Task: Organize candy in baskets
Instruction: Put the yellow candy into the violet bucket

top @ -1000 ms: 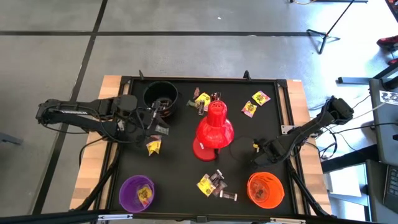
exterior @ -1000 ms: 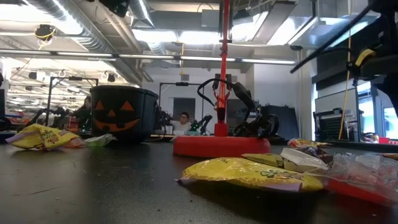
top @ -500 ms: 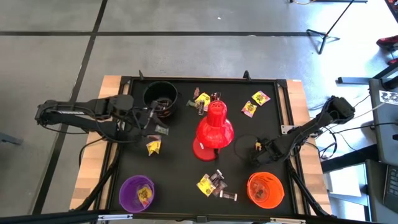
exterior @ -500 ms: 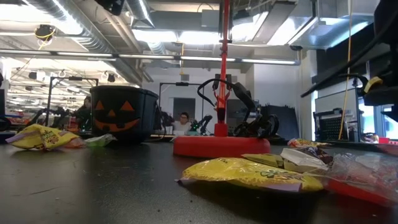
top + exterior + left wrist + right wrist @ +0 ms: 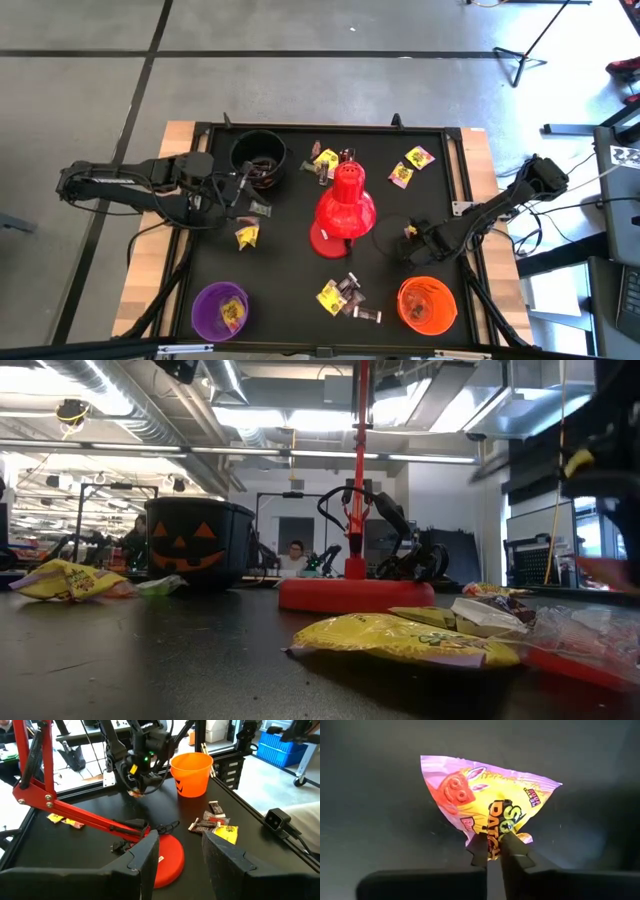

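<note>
1. Right pincer: closed on the edge of a crinkly yellow-and-purple wrapped candy, just above the black table, near the round orange plastic bucket.
2. Risk: thin edge hold; the wrapper may slip or tear free on lifting.
3. Risk: the red desk lamp stands close; a swing may clip it.
4. Left pincer: half-open, empty, beside the black bucket.
</note>
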